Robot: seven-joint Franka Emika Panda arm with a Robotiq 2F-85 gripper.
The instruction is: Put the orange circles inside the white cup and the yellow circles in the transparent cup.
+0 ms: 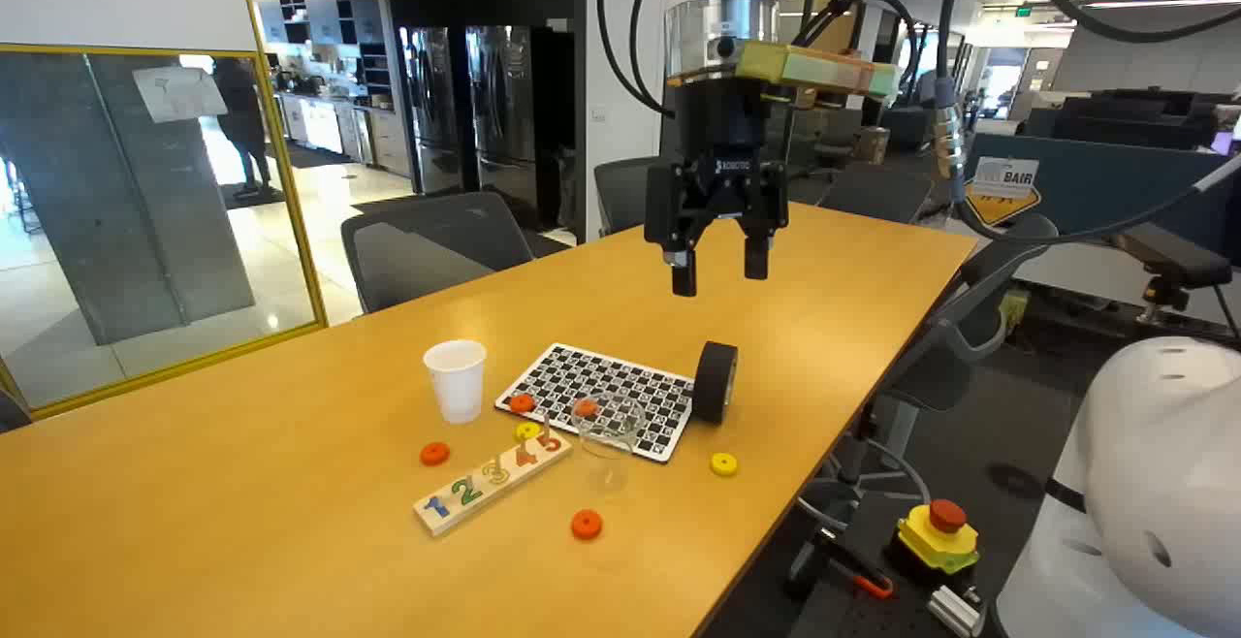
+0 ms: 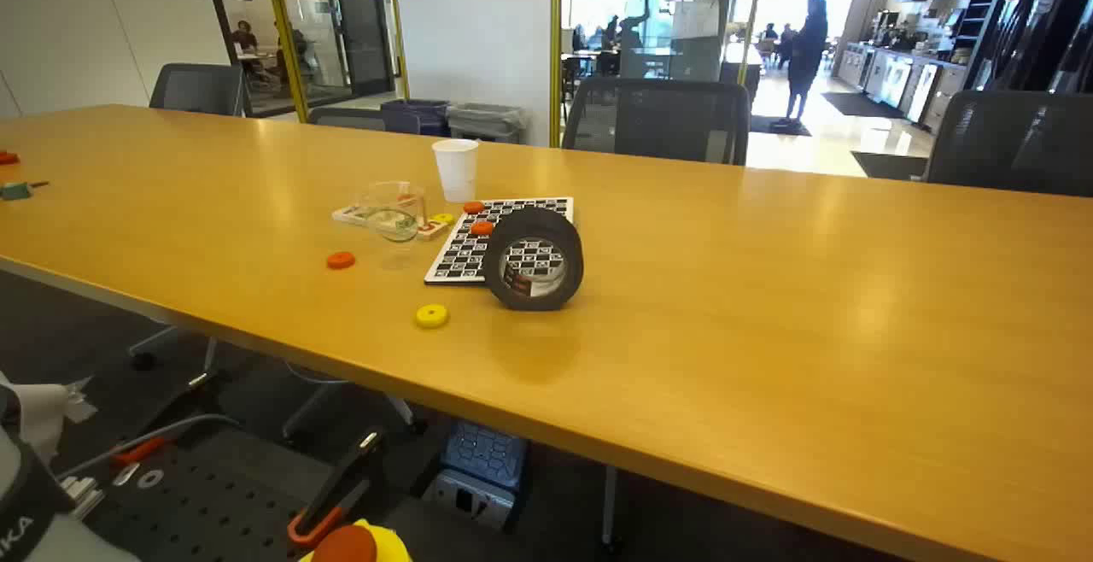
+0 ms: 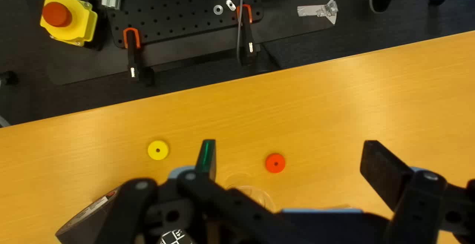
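Observation:
Several orange circles lie about: one on the table near the front (image 1: 587,524), one left of the number board (image 1: 434,454), others on the checkered board (image 1: 522,402). Two yellow circles show in both exterior views, one near the table edge (image 1: 723,463), one behind the number board (image 1: 527,431). The white cup (image 1: 456,381) stands upright at the back left; it is out of the wrist view. The transparent cup (image 1: 608,444) stands between the number board and the front yellow circle. My gripper (image 1: 720,274) is open and empty, high above the table. One orange circle (image 3: 275,163) shows between its fingers in the wrist view.
A black tape roll (image 1: 715,381) stands on edge beside the checkered board (image 1: 572,366). A wooden number board with short pegs (image 1: 494,478) lies near the transparent cup. The table's near edge runs past the front yellow circle (image 2: 432,316). Chairs (image 1: 436,245) surround the table.

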